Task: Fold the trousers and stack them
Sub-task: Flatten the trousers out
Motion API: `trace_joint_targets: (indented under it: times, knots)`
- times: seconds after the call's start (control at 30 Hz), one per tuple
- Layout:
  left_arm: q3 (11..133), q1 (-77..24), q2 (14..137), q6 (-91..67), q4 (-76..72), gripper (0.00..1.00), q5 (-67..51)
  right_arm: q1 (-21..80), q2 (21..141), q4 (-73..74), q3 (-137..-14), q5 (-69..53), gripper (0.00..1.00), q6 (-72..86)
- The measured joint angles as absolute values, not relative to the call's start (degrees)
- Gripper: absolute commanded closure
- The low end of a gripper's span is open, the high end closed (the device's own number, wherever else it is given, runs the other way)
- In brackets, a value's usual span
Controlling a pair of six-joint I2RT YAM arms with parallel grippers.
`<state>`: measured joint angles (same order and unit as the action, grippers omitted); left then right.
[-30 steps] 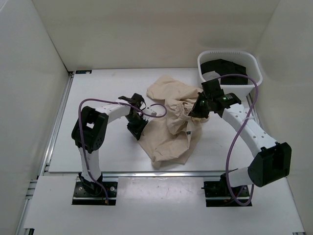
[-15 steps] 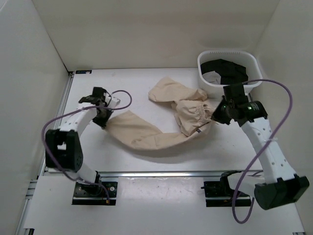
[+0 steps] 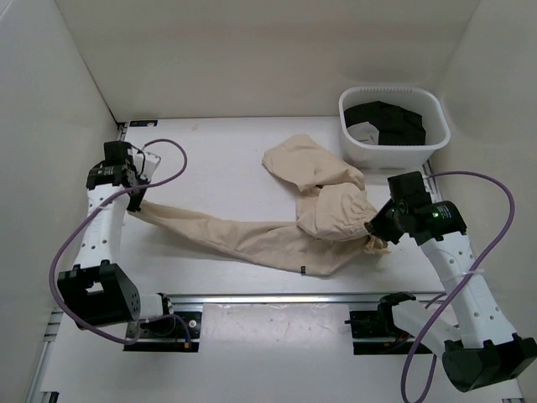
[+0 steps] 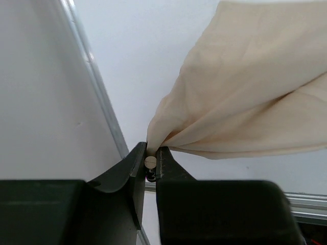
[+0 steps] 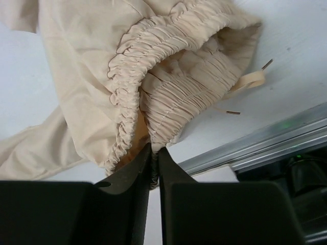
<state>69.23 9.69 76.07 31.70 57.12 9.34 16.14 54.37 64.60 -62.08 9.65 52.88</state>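
Partly lifted and bunched up, beige trousers (image 3: 336,214), left jaws pinching a leg end (image 4: 164,133), right jaws pinching the waistband (image 5: 168,46).

Plain light beige trousers (image 3: 252,235), one even tone across the legs and the gathered waistband (image 5: 173,102), with a matching beige drawstring (image 5: 248,81). Matte white table (image 3: 210,159), edged by a silver-grey metal rail (image 3: 277,296). White basket (image 3: 390,157) holding black cloth (image 3: 394,122). White arms (image 3: 105,231) with black joints and purple cables (image 3: 512,201). Black left gripper (image 4: 152,153) and black right gripper (image 5: 154,153). Off-white walls (image 3: 252,59).
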Motion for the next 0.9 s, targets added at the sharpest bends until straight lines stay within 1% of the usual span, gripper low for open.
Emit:
trace_joint_targets:
  times: [0.03, 0.07, 0.17, 0.3, 0.43, 0.47, 0.5, 0.6, 0.63, 0.67, 0.77, 0.83, 0.9]
  knots:
    - [70.37, 9.76, 75.99, 31.94, 57.25, 0.86, 9.58, 16.14, 54.35, 64.25, -62.15, 9.23, 0.88, 53.63]
    - [71.59, 10.07, 75.88, 32.29, 57.3, 0.86, 9.82, 16.14, 54.37, 64.12, -62.46, 9.06, 0.93, 54.3]
    - [73.25, 12.8, 75.4, 33.52, 56.47, 0.86, 10.94, 16.14, 55.57, 65.98, -67.22, 10.04, 1.0, 55.77]
    - [73.17, 18.57, 75.18, 35.64, 54.83, 0.86, 12.73, 16.14, 57.36, 69.63, -80.58, 17.17, 1.0, 56.73]
    - [70.74, 22.96, 75.0, 37.17, 53.84, 0.86, 12.93, 16.19, 55.86, 72.58, -91.83, 26.72, 1.0, 57.04]
    - [69.41, 23.27, 74.96, 37.56, 54.0, 0.84, 12.93, 16.19, 54.96, 73.08, -93.21, 28.82, 1.0, 57.54]
    - [67.4, 23.33, 74.96, 38.04, 54.08, 0.69, 12.78, 16.19, 53.84, 73.49, -93.97, 31.18, 1.0, 58.3]
    - [62.17, 23.33, 74.96, 39.33, 56.14, 0.38, 10.81, 16.19, 49.56, 74.46, -91.85, 35.73, 1.0, 60.53]
    - [61.36, 23.27, 74.96, 39.48, 57.45, 0.24, 9.82, 16.14, 47.81, 74.61, -89.38, 36.88, 1.0, 61.45]
    - [61.28, 23.05, 75.0, 39.83, 58.54, 0.21, 8.88, 16.14, 46.33, 75.2, -86.46, 37.91, 1.0, 62.43]
    - [65.1, 21.67, 76.07, 39.9, 60.86, 0.21, 5.98, 16.14, 43.72, 76.93, -78.46, 40.49, 1.0, 65.65]
    - [72.27, 19.9, 78.91, 39.13, 61.67, 0.23, 3.62, 16.14, 42.98, 77.84, -75.05, 42.09, 1.0, 67.24]
    - [84.49, 16.16, 84.77, 36.93, 61.8, 0.24, 1.61, 16.14, 42.72, 78.11, -73.52, 43.64, 1.0, 68.16]
